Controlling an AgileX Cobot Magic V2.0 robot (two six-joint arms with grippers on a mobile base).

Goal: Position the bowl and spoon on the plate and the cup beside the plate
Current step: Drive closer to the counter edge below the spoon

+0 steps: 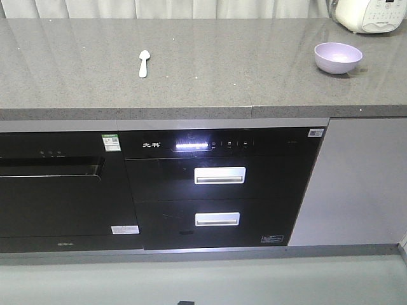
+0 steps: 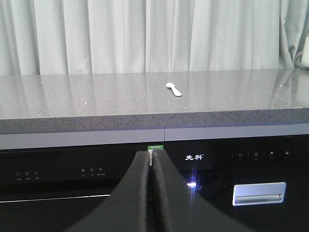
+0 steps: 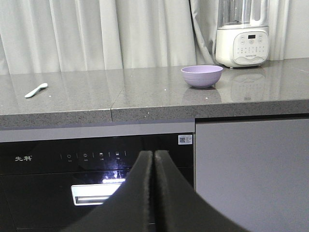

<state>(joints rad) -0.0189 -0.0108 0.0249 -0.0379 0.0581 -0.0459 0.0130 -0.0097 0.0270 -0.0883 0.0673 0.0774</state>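
A pale spoon point(image 1: 144, 63) lies on the grey countertop left of centre, scoop toward the back; it shows too as the spoon point(image 2: 173, 89) and the spoon point(image 3: 36, 90). The lavender bowl point(image 1: 338, 58) stands upright at the right of the counter, and the right wrist view has the bowl point(image 3: 202, 76) as well. My left gripper point(image 2: 153, 155) is shut and empty, held low in front of the black appliance fronts. Likewise my right gripper point(image 3: 154, 154) is shut with nothing in it, below the counter edge. The plate and the cup are out of view.
A white blender point(image 3: 242, 34) stands at the back right of the counter point(image 1: 210, 76), close behind the bowl. Curtains hang behind the counter. Under the counter sit black built-in appliances with drawer handles point(image 1: 219, 175) and a grey cabinet door point(image 1: 359, 181).
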